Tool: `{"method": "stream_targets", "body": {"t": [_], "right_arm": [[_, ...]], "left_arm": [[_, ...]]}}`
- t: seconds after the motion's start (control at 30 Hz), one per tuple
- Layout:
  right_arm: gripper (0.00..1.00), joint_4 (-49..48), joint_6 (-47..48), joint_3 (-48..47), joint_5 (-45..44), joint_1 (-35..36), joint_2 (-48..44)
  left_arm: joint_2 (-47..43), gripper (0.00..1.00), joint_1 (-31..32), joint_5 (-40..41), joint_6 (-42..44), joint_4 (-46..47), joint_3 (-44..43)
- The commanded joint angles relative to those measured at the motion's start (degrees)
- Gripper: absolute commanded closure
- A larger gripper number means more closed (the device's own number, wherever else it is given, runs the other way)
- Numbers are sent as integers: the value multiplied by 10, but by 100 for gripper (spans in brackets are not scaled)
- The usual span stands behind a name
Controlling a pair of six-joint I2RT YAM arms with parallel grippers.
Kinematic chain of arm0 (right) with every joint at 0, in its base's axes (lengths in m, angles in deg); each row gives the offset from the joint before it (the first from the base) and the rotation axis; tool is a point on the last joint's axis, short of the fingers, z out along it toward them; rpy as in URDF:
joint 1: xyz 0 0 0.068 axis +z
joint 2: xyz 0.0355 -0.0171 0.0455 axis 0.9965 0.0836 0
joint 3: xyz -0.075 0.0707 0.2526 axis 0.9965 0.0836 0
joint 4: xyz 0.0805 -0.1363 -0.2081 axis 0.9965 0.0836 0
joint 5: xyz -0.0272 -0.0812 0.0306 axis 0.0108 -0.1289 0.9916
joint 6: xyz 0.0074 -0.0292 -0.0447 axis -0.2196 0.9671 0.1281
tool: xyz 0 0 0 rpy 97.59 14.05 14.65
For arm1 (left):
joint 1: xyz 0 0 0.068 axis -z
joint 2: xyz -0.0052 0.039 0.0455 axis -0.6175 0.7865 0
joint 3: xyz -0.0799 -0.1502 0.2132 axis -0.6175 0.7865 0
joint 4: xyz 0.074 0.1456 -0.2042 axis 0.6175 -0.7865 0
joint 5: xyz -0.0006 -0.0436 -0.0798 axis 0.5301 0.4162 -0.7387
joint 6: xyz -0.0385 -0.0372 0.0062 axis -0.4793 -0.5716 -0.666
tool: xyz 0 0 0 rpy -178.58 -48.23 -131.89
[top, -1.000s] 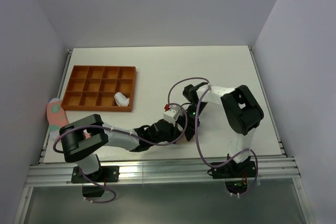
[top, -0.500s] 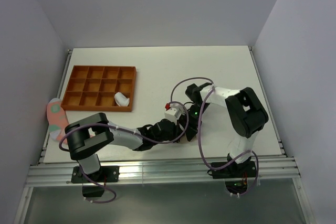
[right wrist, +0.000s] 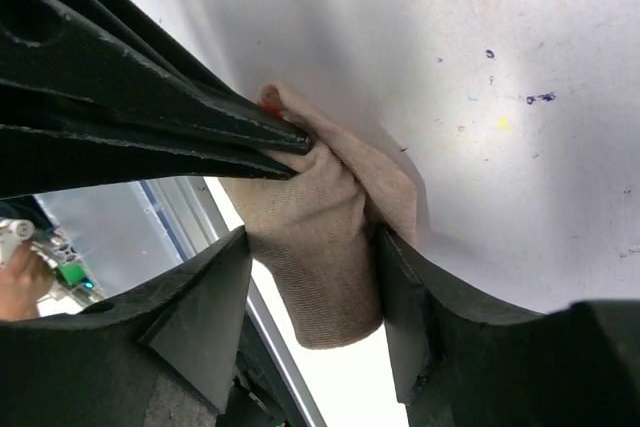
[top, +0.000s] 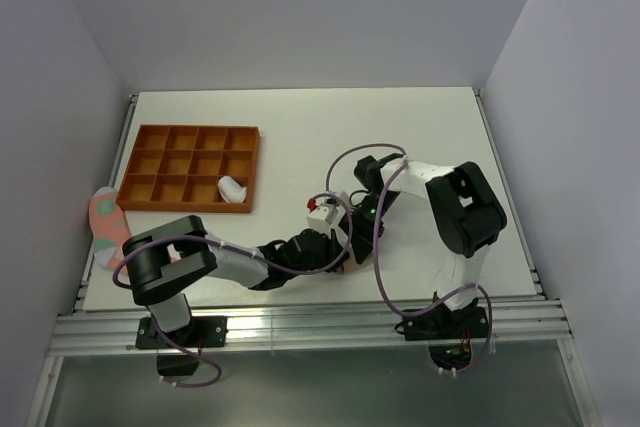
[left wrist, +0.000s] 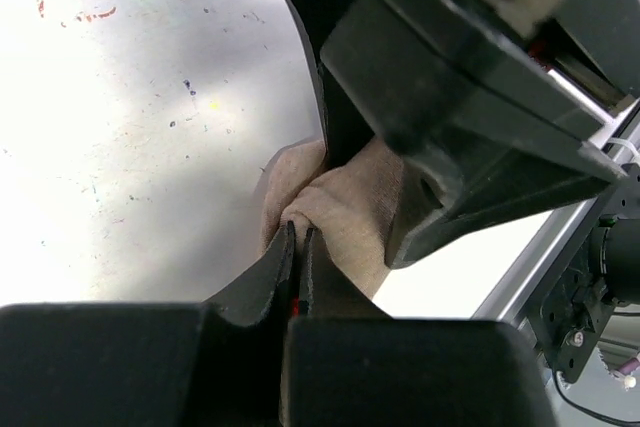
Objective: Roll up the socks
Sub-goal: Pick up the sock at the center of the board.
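Claws first: left claw (left wrist: pixel 298 234) is clenched, tips nipping a fold of the beige sock (left wrist: pixel 350 212). Right claw (right wrist: pixel 312 239) straddles the same sock, one finger on each side and cloth filling the gap. Can't tell if it squeezes or just brackets.

Key relation: the sock lies right at both claws, touching both. Its long axis runs along the right claw's gap, in line with those fingers. The left claw comes in crosswise and holds the bunched end farthest from the right wrist. Neither arm is nearer; they meet on it. My read: a roll would go along that axis, with the left pinch as anchor.

Place: near the table's (top: pixel 400 137) front edge, about midway along it. From above it is hidden under the two claws.

Look: beige fine-rib knit with a red patch, soft, creased and doubled at the pinched end, loose tail flat. Partly rolled at best.

Farther out: white sock (top: pixel 232 188) sits in a front-row cell of the tray (top: pixel 190 129), toward the left edge. Red sock (top: pixel 103 219) lies at the left edge, flat, not rolled.
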Motion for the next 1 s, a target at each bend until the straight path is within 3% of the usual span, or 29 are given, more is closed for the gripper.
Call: {"method": "stream_targets", "body": {"t": [0.0,0.13,0.23,0.33,0.47,0.73,0.83,0.97], "right_arm": [[43,-106,8,-18,-69,-7,31],[52,-98,-9,-25,-79,-8,37],[71,-78,-23,-38,-78,-7,51],[82,-65,-44,-47,-74,-7,65],[85,-47,-63,-57,-66,-6,79],[88,-52,-120,-50,-52,-7,87],[88,-60,-139,-44,-46,-9,93],[88,-80,-168,-39,-39,-12,94]], "left_arm": [[30,100,7,-25,8,-140,36],[34,100,7,-27,4,-129,38],[32,100,7,-24,1,-122,38],[25,99,7,-15,-6,-119,35],[1,100,7,7,-29,-113,39],[-118,77,18,112,-103,-160,49],[-140,73,35,155,-157,-190,44],[-152,70,89,244,-306,-230,47]]}}
